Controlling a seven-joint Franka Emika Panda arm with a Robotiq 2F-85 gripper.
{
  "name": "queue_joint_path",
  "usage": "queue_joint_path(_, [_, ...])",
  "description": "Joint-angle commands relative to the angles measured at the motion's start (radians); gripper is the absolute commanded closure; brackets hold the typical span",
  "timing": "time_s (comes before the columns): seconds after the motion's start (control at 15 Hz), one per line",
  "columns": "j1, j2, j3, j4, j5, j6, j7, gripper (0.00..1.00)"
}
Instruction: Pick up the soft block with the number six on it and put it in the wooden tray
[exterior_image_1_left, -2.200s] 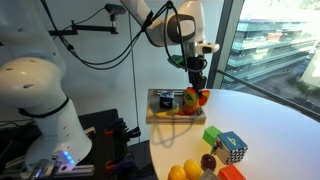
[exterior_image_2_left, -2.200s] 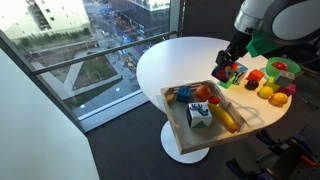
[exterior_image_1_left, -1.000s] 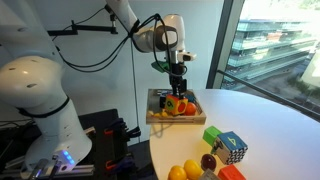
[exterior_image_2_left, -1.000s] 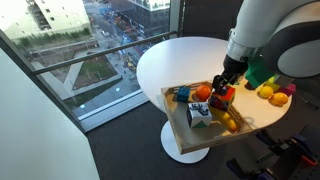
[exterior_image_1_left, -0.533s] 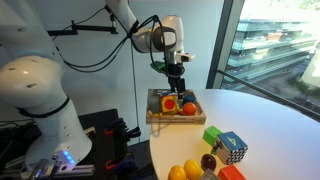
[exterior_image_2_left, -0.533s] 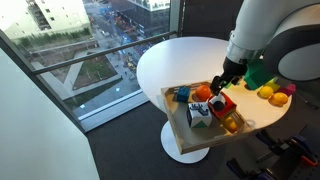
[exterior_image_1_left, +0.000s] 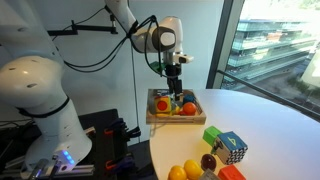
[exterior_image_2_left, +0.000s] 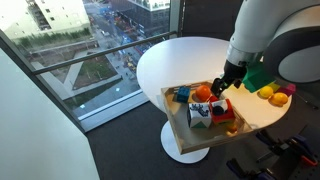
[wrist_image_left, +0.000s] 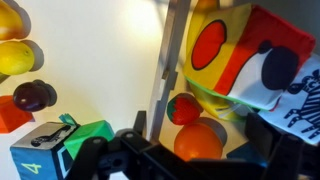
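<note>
The soft block with the number six (wrist_image_left: 235, 50) is red-orange with yellow and green patches. It lies inside the wooden tray (wrist_image_left: 164, 70), free of my fingers. In both exterior views the block (exterior_image_1_left: 187, 107) (exterior_image_2_left: 223, 110) rests in the tray (exterior_image_1_left: 152, 117) (exterior_image_2_left: 185, 140) at the table's edge. My gripper (exterior_image_1_left: 176, 88) (exterior_image_2_left: 220, 88) hangs just above it, jaws open and empty. In the wrist view the gripper (wrist_image_left: 200, 145) straddles an orange (wrist_image_left: 197, 142) below the block.
The tray also holds a strawberry (wrist_image_left: 182, 108) and a white patterned block (exterior_image_2_left: 199, 117). On the round white table (exterior_image_2_left: 180, 60) outside the tray lie a green cube (wrist_image_left: 92, 133), a blue numbered cube (wrist_image_left: 35, 160), a plum (wrist_image_left: 33, 96) and yellow fruit (wrist_image_left: 12, 55).
The gripper came over the tray with the block, opened and let it go. The block now rests in the tray and the gripper has lowered slightly.
</note>
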Motion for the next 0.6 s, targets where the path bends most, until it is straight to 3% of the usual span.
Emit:
queue_joint_path(0.0, [0.013,-0.028,0.003,-0.013,0.032,-0.028,0.001,0.00])
queue_joint_path(0.53, [0.022,-0.023,0.005,-0.014,0.042,-0.016,0.005,0.00])
